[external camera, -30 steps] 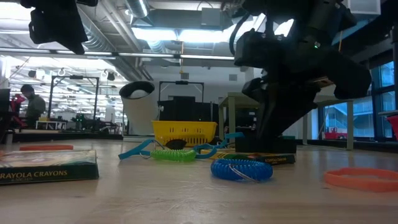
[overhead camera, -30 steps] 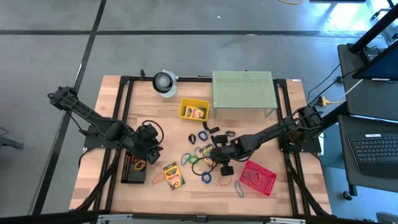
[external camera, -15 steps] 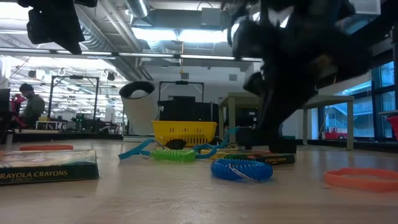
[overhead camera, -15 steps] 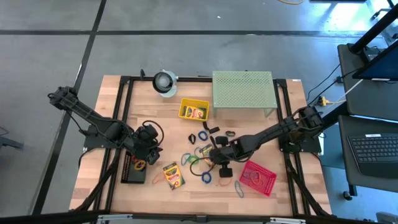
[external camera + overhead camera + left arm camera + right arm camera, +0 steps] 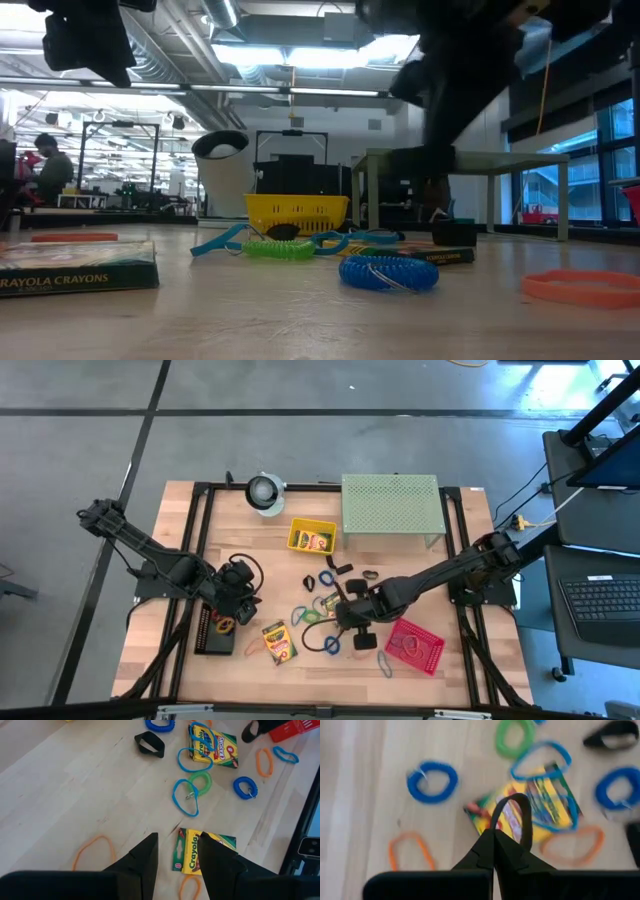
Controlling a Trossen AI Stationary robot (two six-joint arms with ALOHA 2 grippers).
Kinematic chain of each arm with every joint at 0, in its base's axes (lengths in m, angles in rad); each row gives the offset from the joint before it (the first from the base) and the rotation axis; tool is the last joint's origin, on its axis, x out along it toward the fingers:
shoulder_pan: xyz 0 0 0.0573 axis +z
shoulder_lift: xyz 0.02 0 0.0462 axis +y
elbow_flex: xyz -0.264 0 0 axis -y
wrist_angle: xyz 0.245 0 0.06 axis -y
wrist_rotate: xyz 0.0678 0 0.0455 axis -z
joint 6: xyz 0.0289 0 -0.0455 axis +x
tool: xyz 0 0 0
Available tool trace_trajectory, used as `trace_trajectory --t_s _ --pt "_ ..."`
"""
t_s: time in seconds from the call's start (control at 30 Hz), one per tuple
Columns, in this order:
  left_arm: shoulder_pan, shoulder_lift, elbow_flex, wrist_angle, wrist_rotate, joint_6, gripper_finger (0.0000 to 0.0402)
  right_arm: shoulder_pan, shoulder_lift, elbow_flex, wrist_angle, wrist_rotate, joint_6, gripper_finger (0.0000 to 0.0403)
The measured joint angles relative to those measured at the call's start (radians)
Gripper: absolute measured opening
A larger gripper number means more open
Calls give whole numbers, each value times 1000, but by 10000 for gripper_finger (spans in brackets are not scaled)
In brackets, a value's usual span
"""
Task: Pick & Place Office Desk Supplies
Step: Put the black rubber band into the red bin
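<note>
Since a second ago your right gripper (image 5: 347,622) has shifted slightly toward lower left, its fingers pinched together on a black band (image 5: 512,815) lifted over a crayon box (image 5: 530,805) at centre frame; scattered rubber bands (image 5: 331,644) surround it. Your left gripper (image 5: 237,591) waits at left, fingers slightly parted and holding nothing, beside another crayon box (image 5: 279,642).

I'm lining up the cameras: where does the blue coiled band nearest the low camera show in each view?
High view: blue coiled band, lower centre.
Low view: centre foreground.
Left wrist view: right of middle.
Right wrist view: upper left.
Shared landmark: the band-draped crayon box.
</note>
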Motion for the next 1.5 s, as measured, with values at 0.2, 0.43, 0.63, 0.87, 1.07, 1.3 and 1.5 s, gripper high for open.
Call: trace_trajectory --t_s 0.2,0.43,0.63,0.87,1.07,1.3,1.5 --pt "0 0 0 0 5 -1 130 42 -52 17 -159 -67 97 0" --pt "0 0 0 0 -12 5 130 118 -177 17 -255 -8 278 0" --pt "-1 0 0 36 -90 38 130 223 -337 -140 -242 45 579 0" --pt "48 0 0 153 -72 168 130 390 -459 -339 -141 45 901 0" --pt "95 0 0 198 -24 198 130 479 -441 -428 -6 50 1057 0" --pt "132 0 0 207 4 216 130 504 -412 -521 117 56 1128 0" --pt "141 0 0 211 5 224 130 498 -410 -594 222 63 1158 0"
